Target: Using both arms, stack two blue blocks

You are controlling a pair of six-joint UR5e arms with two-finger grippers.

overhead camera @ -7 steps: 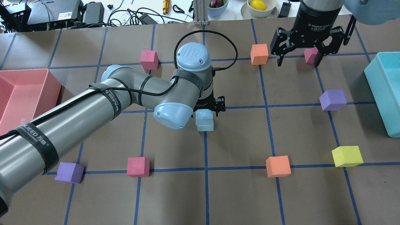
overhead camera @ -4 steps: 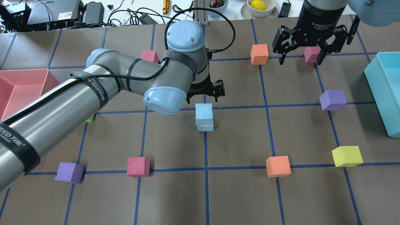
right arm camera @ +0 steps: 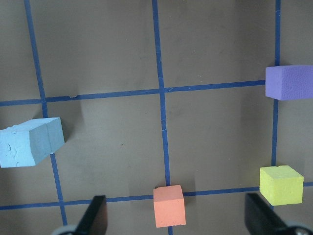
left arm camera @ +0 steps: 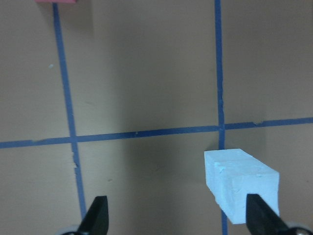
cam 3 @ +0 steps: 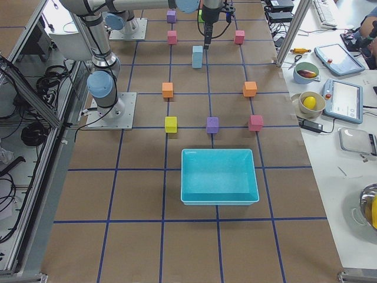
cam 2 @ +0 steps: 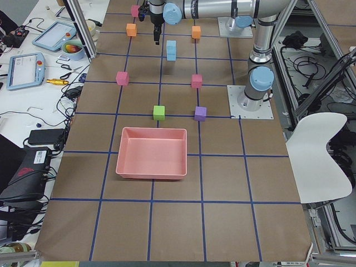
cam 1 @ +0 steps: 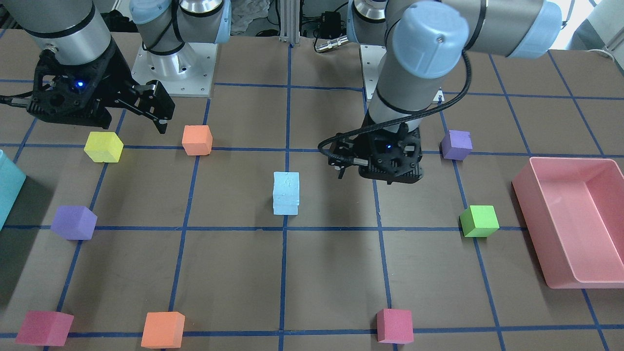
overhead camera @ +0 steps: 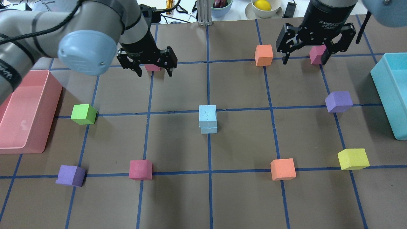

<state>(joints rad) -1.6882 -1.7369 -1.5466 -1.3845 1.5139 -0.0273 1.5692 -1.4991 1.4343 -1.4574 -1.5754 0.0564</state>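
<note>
Okay, blue blocks (overhead camera: 208,119) are stacked one on the other, mid table (overhead camera: 241,197), upright, top one a touch offset from the bottom one. Nothing touches them.

Left gripper (overhead camera: 154,73) is wide open, fingers pointing down, holding nothing. It hangs above the table. The stack sits well apart from it: off to its right and nearer the robot's base side in the overhead view. In the left wrist view the blue blocks (left arm camera: 242,183) show low on the right, close by one fingertip (left arm camera: 258,215) but not between the two. A pink cube (overhead camera: 152,67) lies just past this gripper on the far side; in the overhead view it shows between the fingers, and height above it is hard to tell.

Right gripper (overhead camera: 304,60) is also wide open and empty, raised. The stack is far from it, off to its left and away from the robot. In the right wrist view the blue blocks (right arm camera: 30,142) sit at the left edge, well clear of the fingers. An orange cube (overhead camera: 264,55) is just beside this gripper's left finger and a yellow cube (overhead camera: 318,54) is near its right finger; contact can't be told.
</note>
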